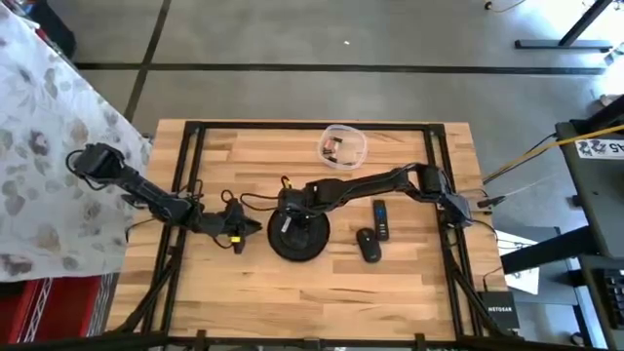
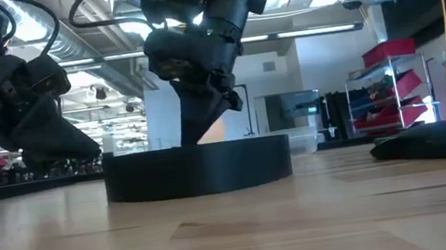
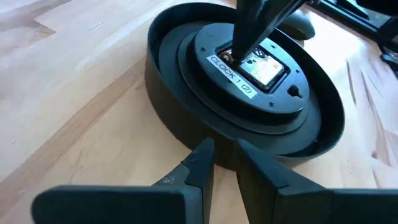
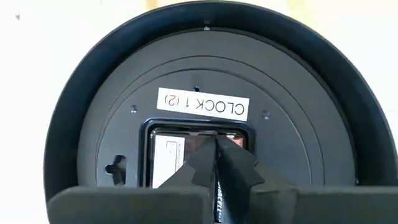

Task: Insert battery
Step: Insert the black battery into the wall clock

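White "CLOCK 1 (2)" label (image 4: 202,104) on clock (image 4: 74,143)

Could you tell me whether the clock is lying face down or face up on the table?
Face down: the clock shows its back, with the label and battery compartment upward, where the right gripper reaches in.

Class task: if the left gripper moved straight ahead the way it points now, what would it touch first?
Most likely the outer rim of the black clock, lying face down just ahead of the left gripper. The gap between them is hard to judge.
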`<state>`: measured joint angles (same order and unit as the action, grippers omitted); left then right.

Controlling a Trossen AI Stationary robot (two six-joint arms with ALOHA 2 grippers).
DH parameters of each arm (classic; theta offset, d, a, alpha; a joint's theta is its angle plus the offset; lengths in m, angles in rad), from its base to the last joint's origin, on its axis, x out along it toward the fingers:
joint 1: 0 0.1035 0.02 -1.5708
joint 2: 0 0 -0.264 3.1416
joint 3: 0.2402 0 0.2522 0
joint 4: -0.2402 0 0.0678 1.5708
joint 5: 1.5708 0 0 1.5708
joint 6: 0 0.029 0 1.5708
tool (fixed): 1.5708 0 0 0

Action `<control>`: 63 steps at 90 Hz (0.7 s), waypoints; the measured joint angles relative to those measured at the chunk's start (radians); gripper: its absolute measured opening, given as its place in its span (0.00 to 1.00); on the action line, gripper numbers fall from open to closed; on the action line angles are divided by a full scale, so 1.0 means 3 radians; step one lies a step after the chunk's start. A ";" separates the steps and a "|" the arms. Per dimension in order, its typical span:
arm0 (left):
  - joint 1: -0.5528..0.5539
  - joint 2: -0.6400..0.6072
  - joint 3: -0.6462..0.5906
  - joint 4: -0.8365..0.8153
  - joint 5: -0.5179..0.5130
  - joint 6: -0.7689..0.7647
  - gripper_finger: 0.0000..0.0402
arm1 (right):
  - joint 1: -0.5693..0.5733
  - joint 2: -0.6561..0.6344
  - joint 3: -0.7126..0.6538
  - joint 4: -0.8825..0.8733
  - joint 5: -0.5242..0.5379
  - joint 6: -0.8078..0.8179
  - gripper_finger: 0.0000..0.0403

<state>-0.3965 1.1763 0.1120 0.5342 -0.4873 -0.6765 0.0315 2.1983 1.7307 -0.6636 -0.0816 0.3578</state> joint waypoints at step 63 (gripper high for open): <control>0.0000 0.0000 0.0000 0.0002 0.0000 0.0010 0.12 | 0.0003 -0.0013 0.0012 -0.0062 0.0146 -0.0054 0.00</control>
<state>-0.3965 1.1763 0.1120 0.5346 -0.4873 -0.6735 0.0322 2.1944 1.7341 -0.6822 -0.0379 0.3416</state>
